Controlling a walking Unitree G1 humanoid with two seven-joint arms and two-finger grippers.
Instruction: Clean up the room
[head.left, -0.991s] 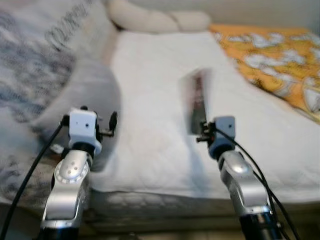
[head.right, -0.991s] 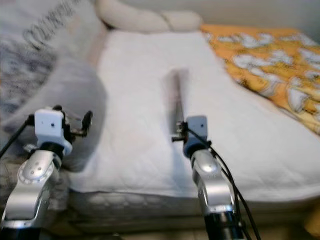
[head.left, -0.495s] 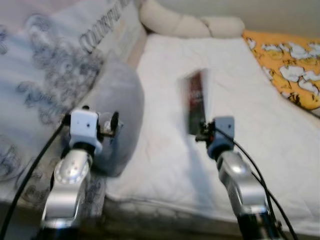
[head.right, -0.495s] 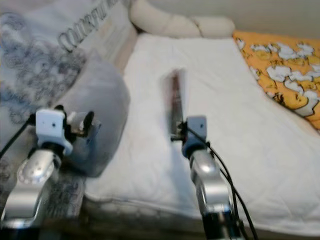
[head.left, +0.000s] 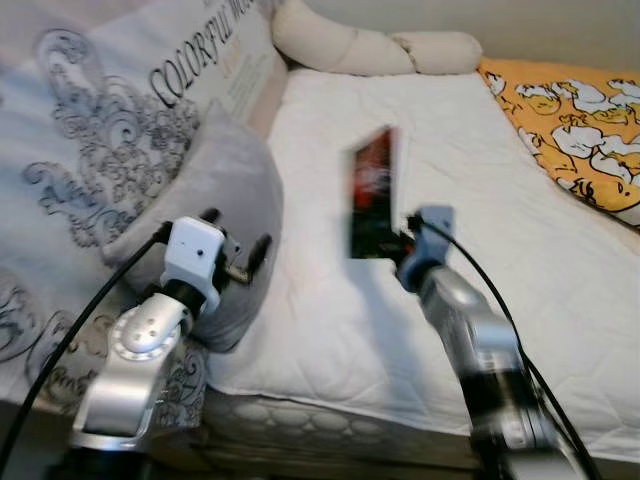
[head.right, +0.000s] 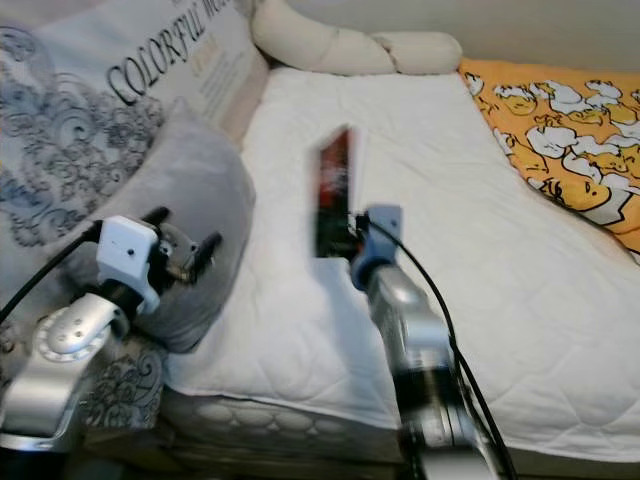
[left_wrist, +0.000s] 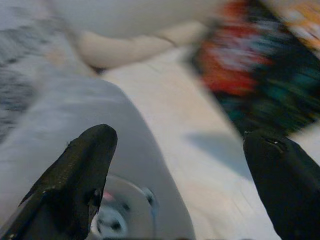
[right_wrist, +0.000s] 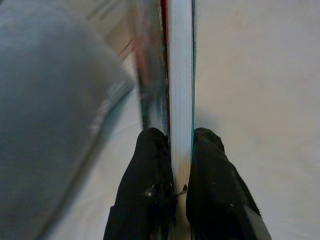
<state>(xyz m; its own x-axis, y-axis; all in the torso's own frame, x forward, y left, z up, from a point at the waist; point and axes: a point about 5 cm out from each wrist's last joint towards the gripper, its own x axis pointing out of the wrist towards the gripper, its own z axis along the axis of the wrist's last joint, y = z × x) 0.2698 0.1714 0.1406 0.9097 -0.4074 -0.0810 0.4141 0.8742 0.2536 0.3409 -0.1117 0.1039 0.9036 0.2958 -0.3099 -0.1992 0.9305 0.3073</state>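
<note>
The right end effector (right_wrist: 172, 165) is clamped on a book (head.left: 372, 190), its two black fingers (right_wrist: 147, 170) pressed on either cover near the lower edge, with the white page block between them in the right wrist view. In the left eye view the book stands upright at the centre of the frame, held on edge above the white quilt (head.left: 480, 250), its red and dark cover turned toward the left of the frame. It is blurred, so no print can be read.

The left end effector (left_wrist: 185, 165) is at the lower left of the left eye view, in front of a grey pillow (head.left: 215, 200), and holds nothing. Its fingers (left_wrist: 85, 165) stand well apart in the left wrist view, with the grey pillow, the quilt and the blurred red and teal book cover seen between them.

The bed (head.right: 300, 420) runs from the lower centre to the top of the frame. A large grey patterned cushion (head.left: 100, 140) with the word "COLORFUL" on it lies along the left edge, behind the grey pillow. A cream bolster (head.left: 370, 48) lies across the top centre. An orange cover with white duck figures (head.left: 570, 110) takes the upper right corner, next to the quilt.
</note>
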